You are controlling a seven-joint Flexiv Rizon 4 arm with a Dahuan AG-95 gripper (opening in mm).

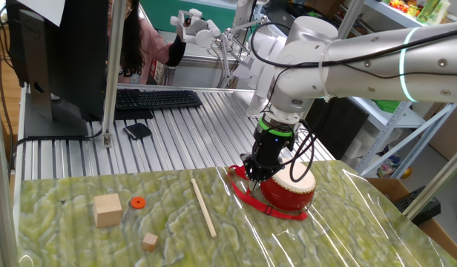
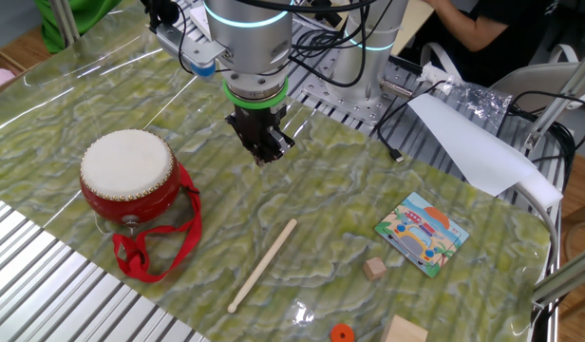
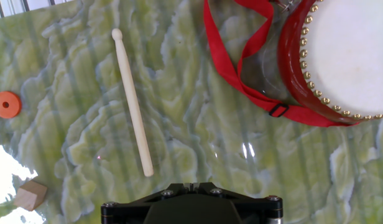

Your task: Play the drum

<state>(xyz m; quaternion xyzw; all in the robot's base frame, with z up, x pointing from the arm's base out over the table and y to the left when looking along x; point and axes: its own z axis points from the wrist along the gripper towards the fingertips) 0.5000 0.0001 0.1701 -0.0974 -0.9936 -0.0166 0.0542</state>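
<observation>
Counting one drum (image 2: 127, 176), two cubes (image 1: 107, 210)

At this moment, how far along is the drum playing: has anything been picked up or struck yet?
Nothing looks done. The drumstick lies flat on the mat, untouched, and the drum sits apart with its strap spread out. In hand: the claw is shut and empty, hanging above the mat between the drum and the stick. Left: open, grasp the stick, and strike the drum skin.
</observation>
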